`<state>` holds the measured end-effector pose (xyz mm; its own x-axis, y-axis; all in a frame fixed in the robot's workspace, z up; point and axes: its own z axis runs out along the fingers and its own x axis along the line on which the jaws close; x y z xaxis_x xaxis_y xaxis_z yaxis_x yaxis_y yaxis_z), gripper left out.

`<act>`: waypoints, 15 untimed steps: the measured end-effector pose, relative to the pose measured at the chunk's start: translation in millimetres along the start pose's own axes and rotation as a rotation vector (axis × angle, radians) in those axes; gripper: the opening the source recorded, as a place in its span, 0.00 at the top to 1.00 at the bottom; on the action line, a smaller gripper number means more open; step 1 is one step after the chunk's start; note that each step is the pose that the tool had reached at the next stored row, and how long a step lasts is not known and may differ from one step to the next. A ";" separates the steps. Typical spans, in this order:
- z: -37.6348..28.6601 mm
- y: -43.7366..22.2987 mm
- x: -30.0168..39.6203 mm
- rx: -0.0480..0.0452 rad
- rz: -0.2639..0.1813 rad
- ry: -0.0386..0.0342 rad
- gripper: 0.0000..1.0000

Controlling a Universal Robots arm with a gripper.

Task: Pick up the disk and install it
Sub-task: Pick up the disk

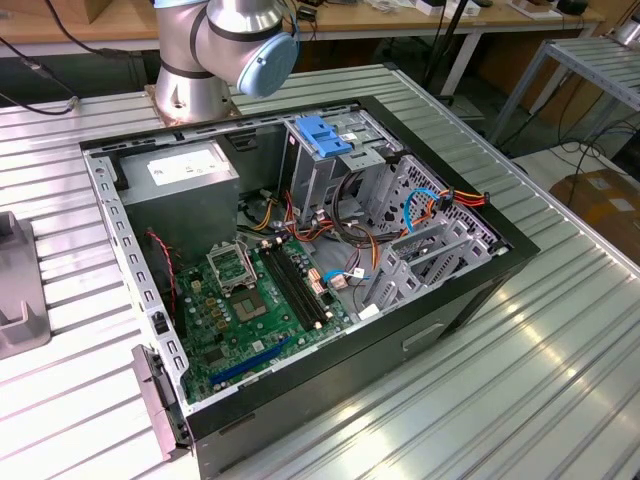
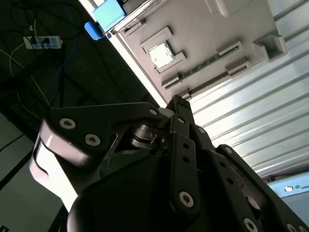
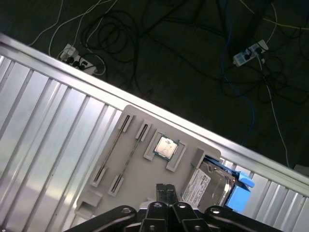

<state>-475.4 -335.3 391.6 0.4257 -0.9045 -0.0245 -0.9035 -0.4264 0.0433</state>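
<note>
The disk (image 3: 208,185), a grey-metal drive with a white label and blue side rails, lies in a slot of a grey tray (image 3: 126,164) near the table's edge. In the second wrist view one blue rail of the disk (image 2: 107,17) shows at the tray's (image 2: 227,24) corner. My gripper (image 3: 166,187) hangs above the tray, beside the disk and apart from it. Its black fingers are pressed together with nothing between them, as the second wrist view of the gripper (image 2: 177,103) also shows.
A processor chip (image 3: 165,147) sits in the tray beside the disk. An open computer case (image 1: 300,250) lies on the ribbed metal table, with a drive cage (image 1: 340,150), power-supply box (image 1: 190,175), motherboard (image 1: 250,300) and loose cables. Past the table's edge is dark floor with cables.
</note>
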 end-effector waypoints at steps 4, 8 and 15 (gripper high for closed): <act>0.0 0.0 0.0 -0.0009 -0.036 0.0016 0.90; 0.0 0.0 0.0 -0.0014 -0.060 0.0026 0.90; 0.0 0.0 0.0 -0.0025 -0.104 0.0045 0.90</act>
<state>-475.4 -335.3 391.6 0.5172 -0.8555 -0.0245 -0.8544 -0.5178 0.0433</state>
